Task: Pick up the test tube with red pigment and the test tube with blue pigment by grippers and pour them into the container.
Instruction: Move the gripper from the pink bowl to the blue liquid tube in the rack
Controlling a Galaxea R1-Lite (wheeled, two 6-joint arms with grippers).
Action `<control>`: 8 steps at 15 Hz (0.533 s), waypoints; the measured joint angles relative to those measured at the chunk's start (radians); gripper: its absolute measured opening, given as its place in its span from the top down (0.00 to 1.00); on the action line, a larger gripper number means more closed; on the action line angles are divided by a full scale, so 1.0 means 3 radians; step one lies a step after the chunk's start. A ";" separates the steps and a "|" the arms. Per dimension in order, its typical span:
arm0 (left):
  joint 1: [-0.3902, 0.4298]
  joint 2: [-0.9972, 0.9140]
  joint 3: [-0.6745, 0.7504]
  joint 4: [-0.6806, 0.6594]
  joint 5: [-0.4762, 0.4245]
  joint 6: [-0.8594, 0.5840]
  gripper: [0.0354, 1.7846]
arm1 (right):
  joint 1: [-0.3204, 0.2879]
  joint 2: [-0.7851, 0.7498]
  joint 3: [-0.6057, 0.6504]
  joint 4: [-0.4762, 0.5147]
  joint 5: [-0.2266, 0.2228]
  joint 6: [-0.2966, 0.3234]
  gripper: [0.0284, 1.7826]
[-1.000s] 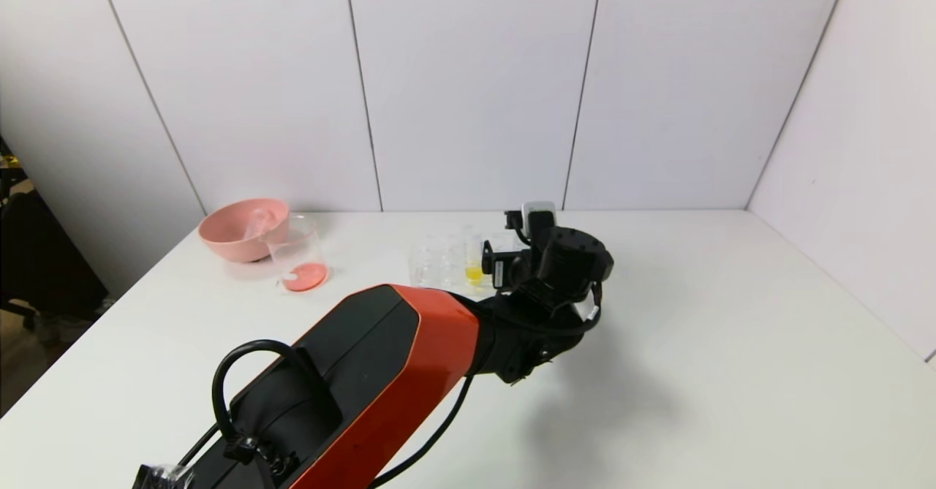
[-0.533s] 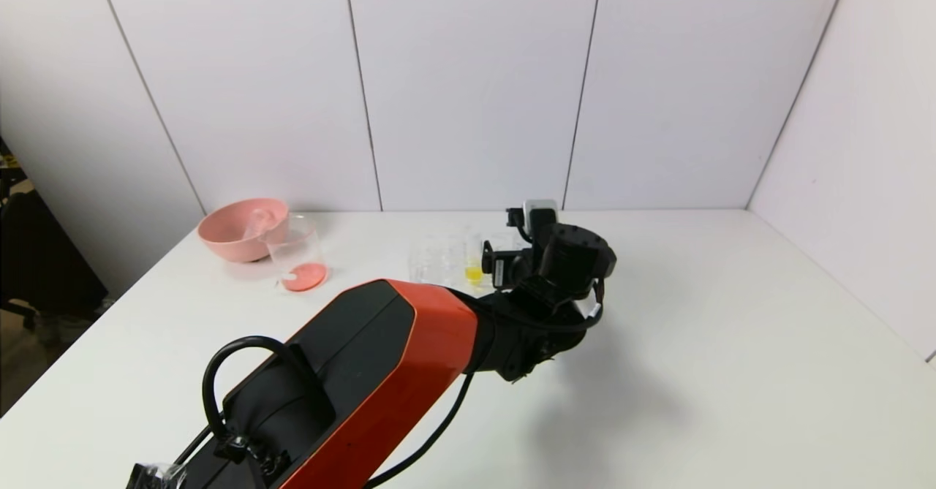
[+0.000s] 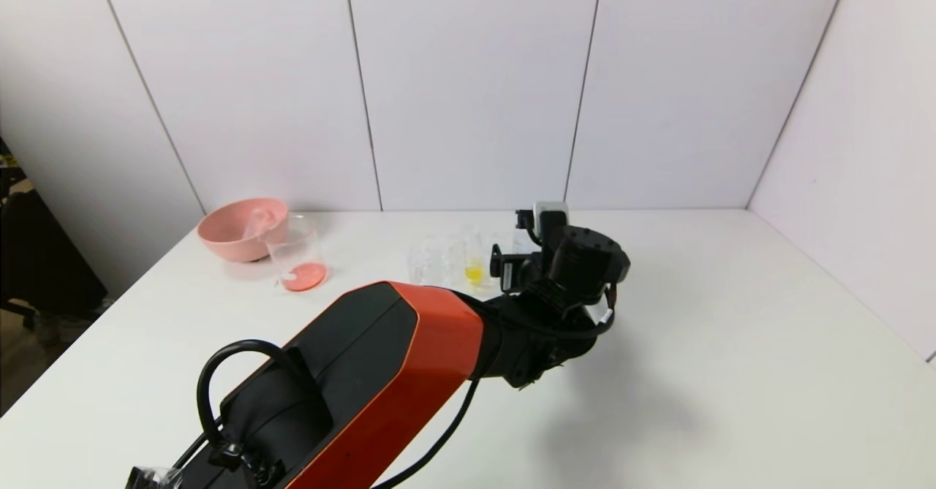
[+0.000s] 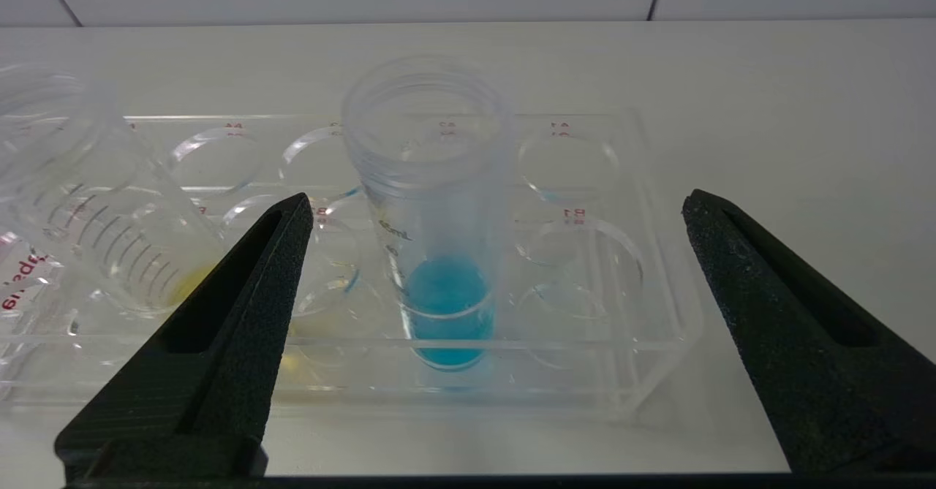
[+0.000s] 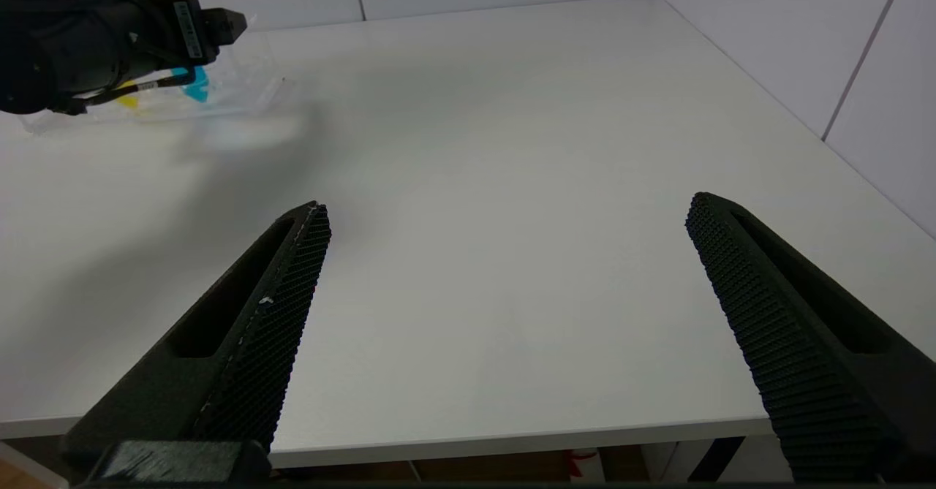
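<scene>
Blue-pigment tube [image 4: 439, 255] stands in the clear rack [image 4: 658, 357], untouched between the spread left gripper [image 4: 497, 211] fingers.

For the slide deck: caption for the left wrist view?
Open left hand lined up on the blue tube upright in its rack.

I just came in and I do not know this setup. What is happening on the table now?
The left gripper is open at the clear rack, its fingers on either side of the tube with blue liquid, not touching it. A tube with yellow liquid leans in the rack beside it. The beaker near the pink bowl already holds red liquid. The right gripper hangs open over the bare table, away from the rack.
</scene>
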State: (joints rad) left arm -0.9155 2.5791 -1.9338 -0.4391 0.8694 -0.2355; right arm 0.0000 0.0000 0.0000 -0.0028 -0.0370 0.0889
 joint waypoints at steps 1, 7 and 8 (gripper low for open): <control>-0.0006 0.0006 -0.0001 -0.0003 0.0000 -0.0001 0.01 | 0.0000 0.0000 0.0000 0.0001 0.0000 0.0000 0.00; 0.0025 0.0101 -0.0030 -0.0051 0.0006 -0.0005 0.01 | 0.0000 0.0000 0.0000 0.0001 0.0000 0.0001 0.00; 0.0043 0.0120 -0.0038 -0.0055 0.0004 -0.0005 0.01 | 0.0000 0.0000 0.0000 0.0000 0.0000 0.0000 0.00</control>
State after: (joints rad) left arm -0.9026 2.6151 -1.9453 -0.4555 0.8706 -0.2370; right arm 0.0000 0.0000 0.0000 -0.0028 -0.0370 0.0889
